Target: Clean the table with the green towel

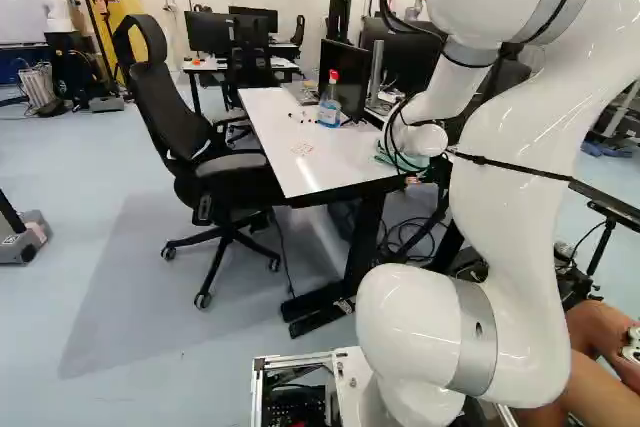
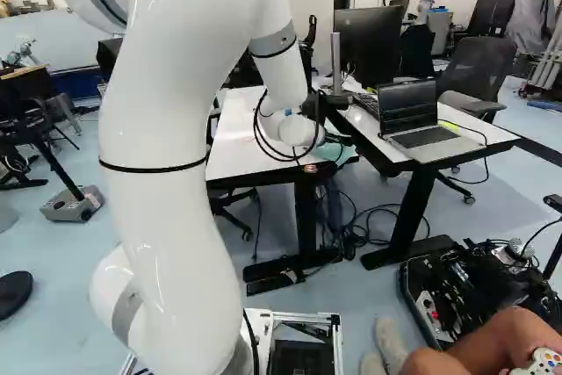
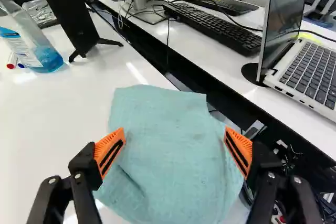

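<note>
Towel (image 3: pixel 165 171) sits at the edge of the table (image 3: pixel 52 108), ungripped; your claw (image 3: pixel 175 136) is open over it. Close too high, you'll miss; push outward, it may slip off the table.

1. The green towel (image 3: pixel 163 156) was matt cloth, faintly creased.
2. The table (image 3: pixel 47 108) looked smooth and glossy.
3. The bottle (image 3: pixel 39 51) looked like clear, shiny plastic.
4. The laptop (image 3: pixel 312 72) looked metallic.
5. The arm (image 2: pixel 167 129) looked glossy and smooth.

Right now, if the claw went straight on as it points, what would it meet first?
Probably the green towel, lying on the white table ahead of the open claw; how near is unclear.
</note>
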